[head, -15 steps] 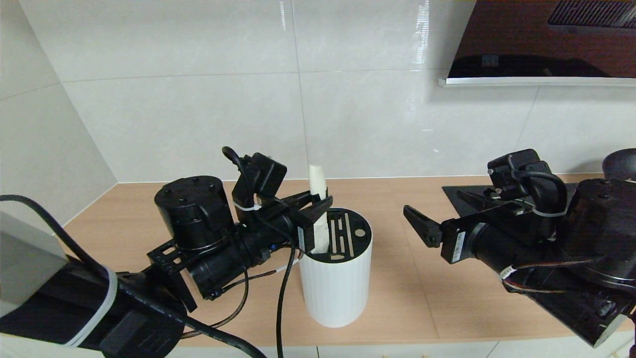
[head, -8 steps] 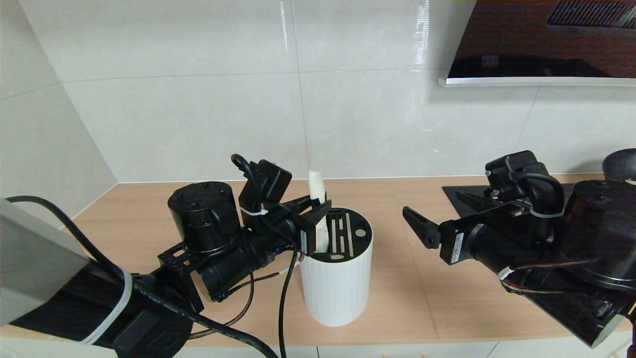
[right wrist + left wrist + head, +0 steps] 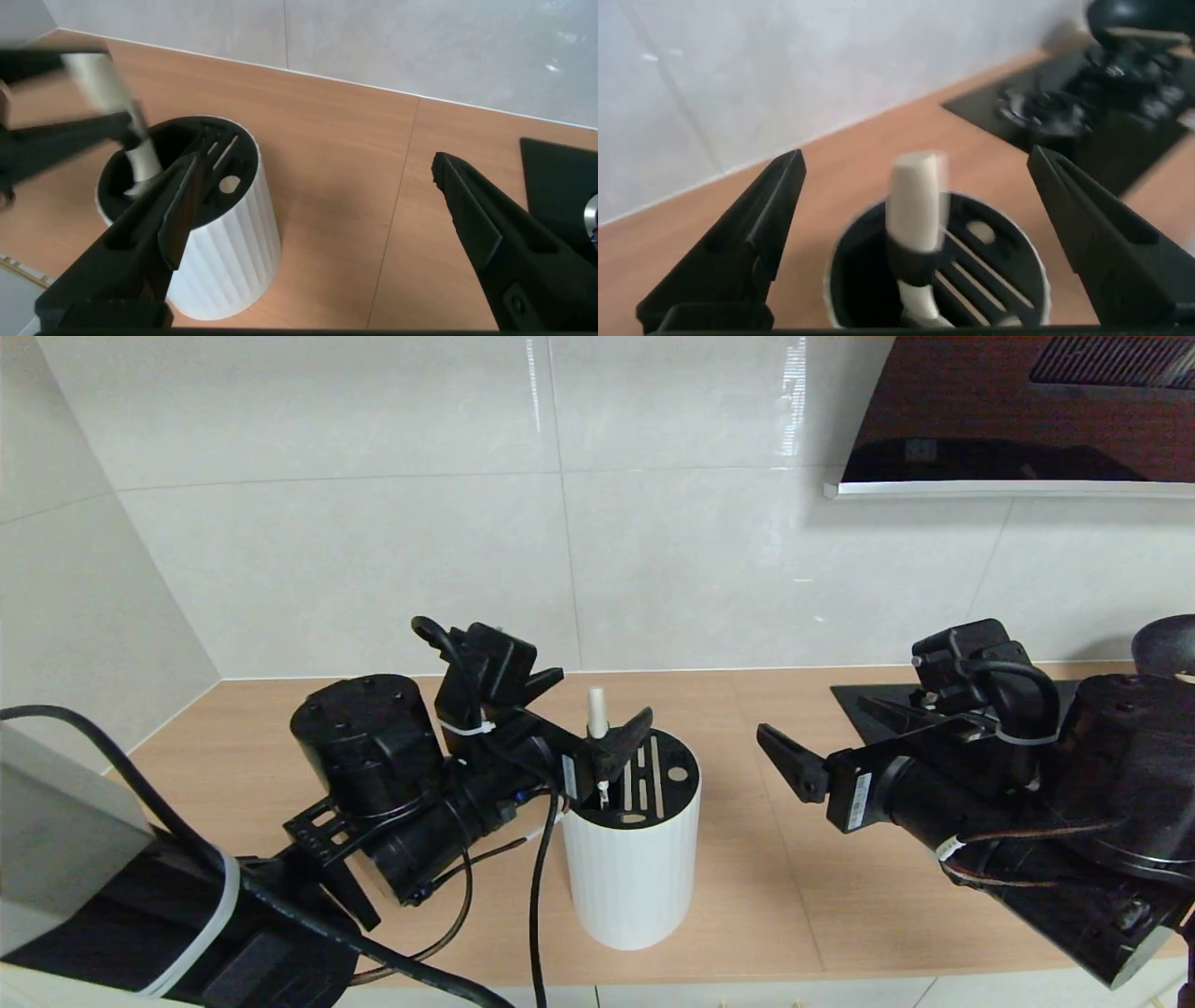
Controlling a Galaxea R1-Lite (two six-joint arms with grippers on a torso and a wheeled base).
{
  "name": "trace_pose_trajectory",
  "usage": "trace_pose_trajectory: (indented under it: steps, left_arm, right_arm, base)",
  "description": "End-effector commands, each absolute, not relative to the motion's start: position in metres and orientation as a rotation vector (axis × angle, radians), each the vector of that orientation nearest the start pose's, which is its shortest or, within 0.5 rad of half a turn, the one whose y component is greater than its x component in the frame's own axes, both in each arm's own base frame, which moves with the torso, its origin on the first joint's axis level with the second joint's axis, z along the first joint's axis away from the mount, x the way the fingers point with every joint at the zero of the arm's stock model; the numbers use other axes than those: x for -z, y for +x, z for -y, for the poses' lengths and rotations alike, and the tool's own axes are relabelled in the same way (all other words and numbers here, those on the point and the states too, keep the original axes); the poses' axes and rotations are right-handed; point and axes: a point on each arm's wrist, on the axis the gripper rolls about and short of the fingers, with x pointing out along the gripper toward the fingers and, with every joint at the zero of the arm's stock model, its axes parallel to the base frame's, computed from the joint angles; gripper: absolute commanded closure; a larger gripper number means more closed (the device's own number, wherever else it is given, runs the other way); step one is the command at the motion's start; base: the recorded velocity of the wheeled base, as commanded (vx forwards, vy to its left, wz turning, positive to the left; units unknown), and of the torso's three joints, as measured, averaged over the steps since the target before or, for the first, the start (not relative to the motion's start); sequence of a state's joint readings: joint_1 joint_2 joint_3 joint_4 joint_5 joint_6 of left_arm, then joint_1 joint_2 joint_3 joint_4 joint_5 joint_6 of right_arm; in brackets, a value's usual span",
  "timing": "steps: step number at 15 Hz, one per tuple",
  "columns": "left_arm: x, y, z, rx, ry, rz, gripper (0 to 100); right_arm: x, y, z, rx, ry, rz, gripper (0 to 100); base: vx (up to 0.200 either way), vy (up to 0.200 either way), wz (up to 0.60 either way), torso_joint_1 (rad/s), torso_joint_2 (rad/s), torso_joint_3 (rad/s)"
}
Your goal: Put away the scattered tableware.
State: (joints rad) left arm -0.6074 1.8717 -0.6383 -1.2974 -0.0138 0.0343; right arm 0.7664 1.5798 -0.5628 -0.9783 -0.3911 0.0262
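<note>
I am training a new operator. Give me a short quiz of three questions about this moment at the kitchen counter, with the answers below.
1. Fill in the missing word: the jaws of the right gripper are ____.
2. True or false: the left gripper is shut on the white-handled utensil.
3. Where is the utensil?
A. standing in the white holder
B. held by the right gripper
C. lying on a plate

Key: 1 open; 2 false, its jaws stand wide apart on either side of the handle; 3 A.

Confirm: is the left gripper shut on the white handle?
No, the left gripper is open, fingers wide apart either side of the handle in the holder.
</note>
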Motion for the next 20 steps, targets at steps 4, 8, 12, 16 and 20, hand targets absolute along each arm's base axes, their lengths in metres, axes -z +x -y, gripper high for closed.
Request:
trace_pose_trajectory:
  steps: [4, 8, 12, 16, 20]
  left_arm:
    - [-0.191, 0.227, 0.159, 0.594, -0.058, 0.195, 0]
    - [-0.228, 0.175, 0.106, 0.523, -0.095, 0.344, 0]
    - [-0.227, 0.11, 0.043, 0.36, -0.059, 0.32, 0]
    - [-0.205, 0.028, 0.01, 0.328, -0.037, 0.208, 0]
    - [-0.168, -0.043, -0.018, 0.223, -0.031, 0.142, 0]
  right_arm:
    - [-0.19, 0.192, -0.173, -0.371, 0.011, -0.027, 0]
    - [-0.205, 0.175, -0.14, -0.317, 0.054, 0.043, 0]
    - [-0.195, 0.114, -0.054, -0.112, 0.087, 0.125, 0]
    - [-0.183, 0.04, -0.004, 0.086, 0.113, 0.255, 0]
    - [-0.166, -0.016, 0.013, 0.139, 0.026, 0.2, 0]
  base:
    - [0.0, 0.0, 0.0, 0.0, 0.0, 0.0]
    - [0.0, 0.0, 0.0, 0.0, 0.0, 0.0]
    - [0.0, 0.0, 0.0, 0.0, 0.0, 0.0]
    - [0.0, 0.0, 0.0, 0.0, 0.0, 0.0]
    - [0.0, 0.0, 0.0, 0.0, 0.0, 0.0]
